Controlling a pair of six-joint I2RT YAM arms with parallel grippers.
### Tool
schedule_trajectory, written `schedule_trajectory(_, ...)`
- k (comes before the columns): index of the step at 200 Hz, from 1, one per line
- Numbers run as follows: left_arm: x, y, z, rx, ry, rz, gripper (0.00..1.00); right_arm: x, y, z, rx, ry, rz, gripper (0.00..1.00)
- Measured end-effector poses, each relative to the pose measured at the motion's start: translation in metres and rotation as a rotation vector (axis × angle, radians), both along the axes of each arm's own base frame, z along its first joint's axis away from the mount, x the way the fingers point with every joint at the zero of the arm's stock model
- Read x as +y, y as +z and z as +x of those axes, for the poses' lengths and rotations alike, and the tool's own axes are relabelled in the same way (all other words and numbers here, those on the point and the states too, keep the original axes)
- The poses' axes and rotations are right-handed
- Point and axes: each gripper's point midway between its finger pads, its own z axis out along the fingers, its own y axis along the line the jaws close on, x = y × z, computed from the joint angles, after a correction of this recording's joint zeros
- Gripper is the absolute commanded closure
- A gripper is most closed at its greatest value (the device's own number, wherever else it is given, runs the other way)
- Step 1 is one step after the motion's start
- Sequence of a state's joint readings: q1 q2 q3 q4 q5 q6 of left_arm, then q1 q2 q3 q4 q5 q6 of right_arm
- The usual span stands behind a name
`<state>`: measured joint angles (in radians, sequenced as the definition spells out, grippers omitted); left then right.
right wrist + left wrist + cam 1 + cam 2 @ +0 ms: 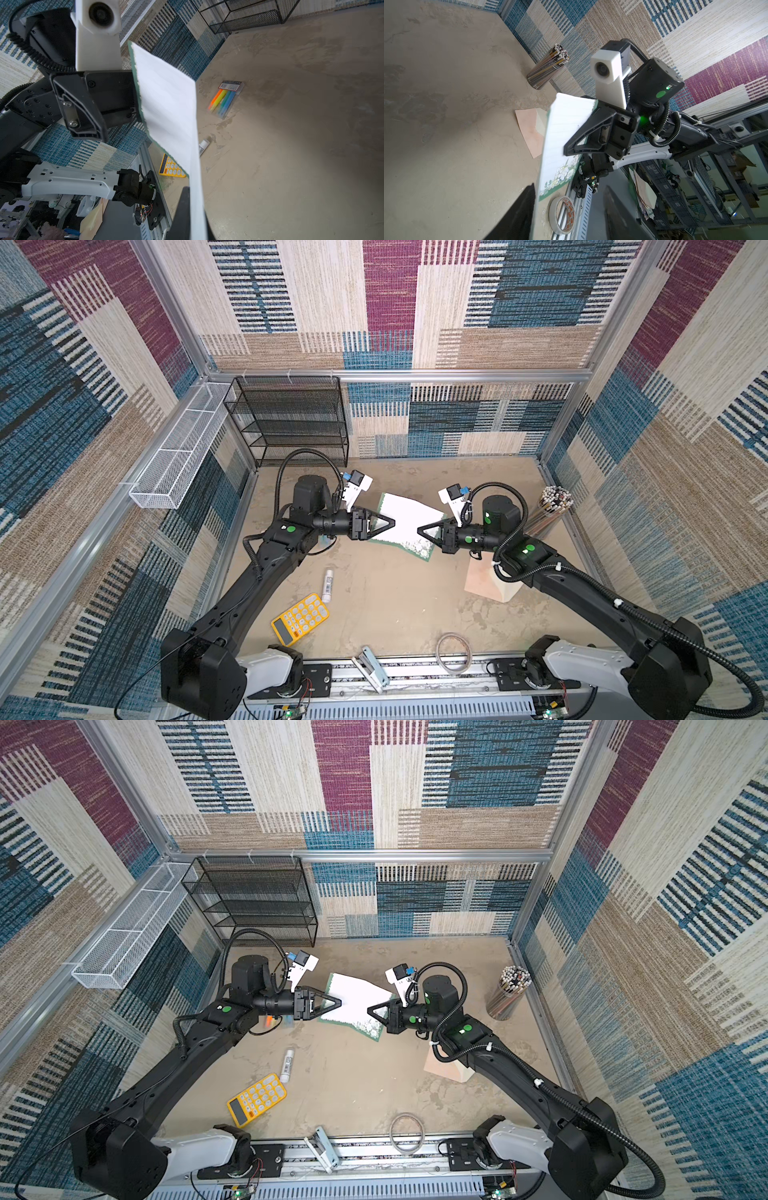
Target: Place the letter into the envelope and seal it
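The letter (409, 514), a white lined sheet with a green flowered border, is held tilted above the table between the two arms, as both top views show. My right gripper (419, 529) is shut on its right edge; in the right wrist view the sheet (168, 104) runs straight into the pinched jaws (195, 207). My left gripper (392, 522) is at the sheet's left edge. Its jaws (569, 195) stand wide apart there, with the paper (562, 128) along one finger (521, 212). The peach envelope (486, 585) lies flat, partly under my right arm, flap open (532, 128).
A yellow calculator (300, 618), a glue stick (328, 585) and a tape roll (454, 653) lie near the front. A cup of pencils (548, 510) stands at the right wall. A black mesh rack (291, 423) and a white basket (178, 456) are back left. Highlighters (226, 99) lie under my left arm.
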<state>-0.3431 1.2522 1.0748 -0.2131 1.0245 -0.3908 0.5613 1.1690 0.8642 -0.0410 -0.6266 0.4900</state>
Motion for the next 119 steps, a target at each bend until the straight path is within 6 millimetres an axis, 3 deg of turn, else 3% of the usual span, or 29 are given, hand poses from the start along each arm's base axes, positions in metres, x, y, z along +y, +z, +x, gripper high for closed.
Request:
schedule_trajectory(54,-0.001,0.011,-0.011,-0.009,-0.016,-0.060,0.47,-0.002,-0.008,0.008,0.014,-0.038,-0.018,1.00)
schedule_trajectory(99,-0.004,0.003,-0.012,0.046,-0.023,-0.095,0.59,0.000,-0.012,0.011,0.018,-0.038,-0.016,1.00)
schedule_trajectory(119,-0.007,-0.001,-0.010,0.074,-0.022,-0.111,0.59,0.001,-0.009,0.012,0.006,-0.036,-0.008,1.00)
